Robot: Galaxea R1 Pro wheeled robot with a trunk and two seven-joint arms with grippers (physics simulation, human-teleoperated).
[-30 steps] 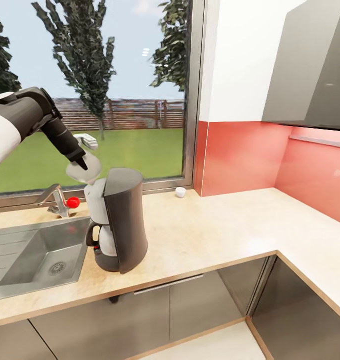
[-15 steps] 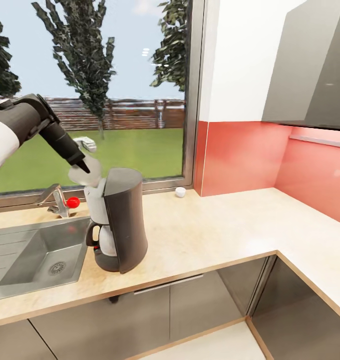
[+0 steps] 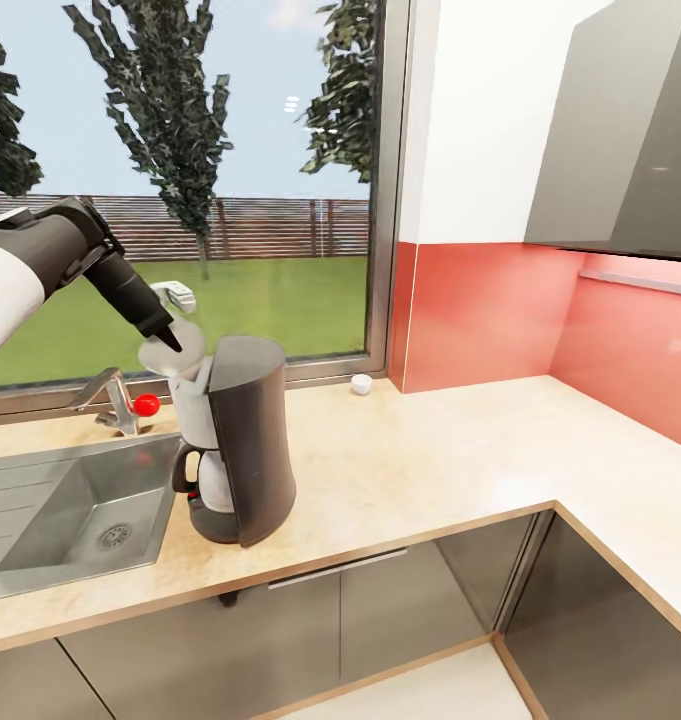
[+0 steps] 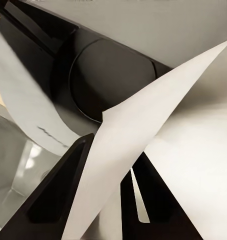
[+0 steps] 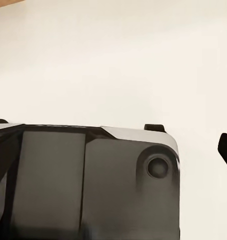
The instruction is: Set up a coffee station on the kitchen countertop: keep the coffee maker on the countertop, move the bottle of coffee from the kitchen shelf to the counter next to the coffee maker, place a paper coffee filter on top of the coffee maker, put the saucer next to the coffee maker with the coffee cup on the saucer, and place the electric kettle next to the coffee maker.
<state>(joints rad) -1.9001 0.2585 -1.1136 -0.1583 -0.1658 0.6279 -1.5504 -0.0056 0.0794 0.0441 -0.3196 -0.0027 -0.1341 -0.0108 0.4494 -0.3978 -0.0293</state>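
Observation:
The tall dark grey coffee maker (image 3: pixel 245 440) stands on the light wood countertop (image 3: pixel 430 470) just right of the sink. My left gripper (image 3: pixel 168 338) is shut on a white paper coffee filter (image 3: pixel 170 358) and holds it tilted just over the machine's white front top. In the left wrist view the filter (image 4: pixel 143 125) runs between my dark fingers (image 4: pixel 58 195), with the coffee maker's dark top (image 4: pixel 108 75) close behind it. A tiny white coffee cup (image 3: pixel 360 384) sits on the counter by the window corner. One dark fingertip (image 5: pixel 226 149) shows in the right wrist view.
A grey inset sink (image 3: pixel 70 500) with a faucet and red knob (image 3: pixel 146 404) lies left of the machine. A red backsplash (image 3: pixel 500 310) and a grey wall cabinet (image 3: pixel 630 130) close the right corner. Bare counter runs to the right.
My left arm has tipped and brought the filter slightly lower and closer to the coffee maker's top. The coffee maker and cup have stayed put.

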